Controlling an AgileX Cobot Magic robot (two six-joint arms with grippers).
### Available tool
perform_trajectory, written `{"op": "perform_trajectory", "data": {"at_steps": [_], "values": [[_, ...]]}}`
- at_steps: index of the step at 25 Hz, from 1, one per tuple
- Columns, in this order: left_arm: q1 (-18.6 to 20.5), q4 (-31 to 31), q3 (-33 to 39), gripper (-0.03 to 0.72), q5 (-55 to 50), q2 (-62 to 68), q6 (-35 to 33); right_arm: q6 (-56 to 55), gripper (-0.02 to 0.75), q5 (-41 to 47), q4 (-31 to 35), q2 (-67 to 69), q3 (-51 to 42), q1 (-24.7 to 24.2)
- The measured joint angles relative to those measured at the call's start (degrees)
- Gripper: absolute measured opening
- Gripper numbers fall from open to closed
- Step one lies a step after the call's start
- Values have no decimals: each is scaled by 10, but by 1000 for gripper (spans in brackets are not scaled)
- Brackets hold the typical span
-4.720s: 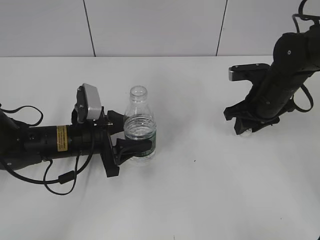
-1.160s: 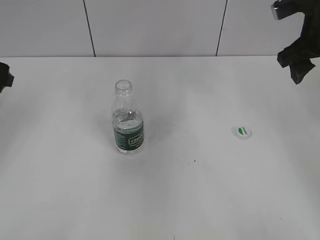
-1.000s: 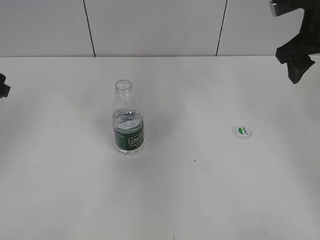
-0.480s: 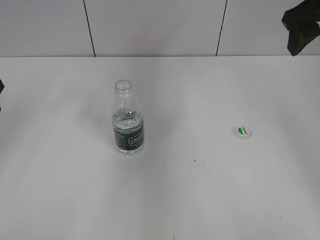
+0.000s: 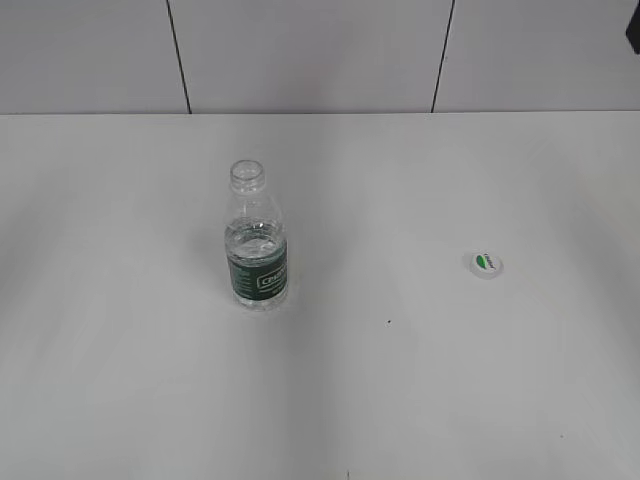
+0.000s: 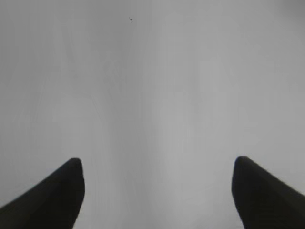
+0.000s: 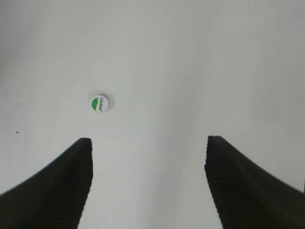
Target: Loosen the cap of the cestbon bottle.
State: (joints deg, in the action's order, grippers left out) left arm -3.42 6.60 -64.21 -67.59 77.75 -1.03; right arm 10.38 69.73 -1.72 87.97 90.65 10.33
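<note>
The cestbon bottle (image 5: 257, 250) stands upright left of centre on the white table, its neck open with no cap on it. The white cap with the green mark (image 5: 485, 264) lies flat on the table to the right, apart from the bottle; it also shows in the right wrist view (image 7: 99, 104). My left gripper (image 6: 157, 164) is open and empty over bare table. My right gripper (image 7: 147, 140) is open and empty, high above the table, with the cap ahead to its left. Neither gripper shows in the exterior view, apart from a dark sliver at the top right corner.
The white table (image 5: 400, 380) spreads wide around both objects. A pale tiled wall (image 5: 300, 50) with dark seams runs along the table's back edge.
Earlier my left gripper held the bottle and my right one was low at the right. Both arms have since drawn back out of the exterior view; the cap has stayed put, and the bottle now stands a little further left and back.
</note>
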Motion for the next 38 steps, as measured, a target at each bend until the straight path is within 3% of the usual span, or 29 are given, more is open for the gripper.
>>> {"op": "perform_trajectory", "data": {"at_steps": [7,12,21,38], "values": [[0,-2,-2,570,-21,-47,-3,6,562,0,24,-10,-8,-90],[5,-4,-3,570,-23,-58,-4,7,562,0,26,-55,-82,-143],[5,-57,9,570,-23,-138,-4,7,562,1,29,-217,-275,-147],[5,-62,226,570,-26,-489,-3,-8,562,3,29,-553,-482,-147]]}}
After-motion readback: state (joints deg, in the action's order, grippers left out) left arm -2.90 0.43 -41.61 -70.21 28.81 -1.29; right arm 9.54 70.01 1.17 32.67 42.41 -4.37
